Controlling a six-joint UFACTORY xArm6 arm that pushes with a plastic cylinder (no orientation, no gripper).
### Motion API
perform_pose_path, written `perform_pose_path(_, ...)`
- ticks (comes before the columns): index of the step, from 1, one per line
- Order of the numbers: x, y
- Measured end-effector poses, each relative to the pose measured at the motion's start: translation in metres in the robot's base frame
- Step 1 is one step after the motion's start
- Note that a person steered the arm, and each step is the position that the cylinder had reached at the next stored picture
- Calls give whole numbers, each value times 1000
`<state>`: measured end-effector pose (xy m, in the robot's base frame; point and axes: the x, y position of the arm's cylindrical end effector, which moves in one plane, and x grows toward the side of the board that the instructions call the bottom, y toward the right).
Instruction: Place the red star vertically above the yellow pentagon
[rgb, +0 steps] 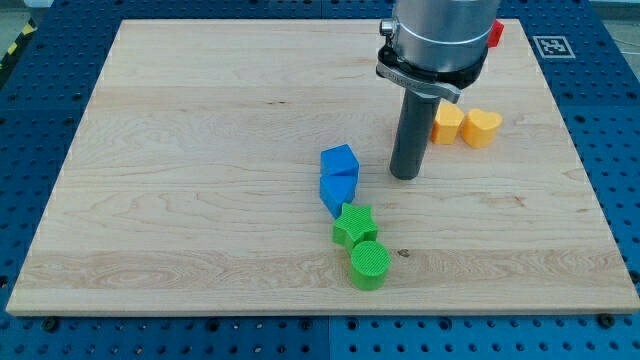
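My tip (404, 176) rests on the wooden board (200, 150), right of centre. A yellow pentagon (449, 124) lies just to the upper right of the tip, partly hidden by the rod. A yellow heart (483, 129) touches the pentagon's right side. A red block (494, 33) peeks out behind the arm at the board's top right edge; its shape is mostly hidden. The tip touches no block.
A blue cube (340, 160) and a second blue block (338, 188) lie left of the tip, touching each other. Below them sit a green star (354, 224) and a green cylinder (370, 265). The arm's body covers the board's top right.
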<state>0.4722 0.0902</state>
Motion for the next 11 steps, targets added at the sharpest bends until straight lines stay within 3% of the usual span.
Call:
perform_pose_path(1, 7, 9)
perform_pose_path(3, 33, 83)
perform_pose_path(6, 31, 184)
perform_pose_path(7, 13, 220)
perform_pose_path(8, -29, 224)
perform_pose_path(11, -71, 224)
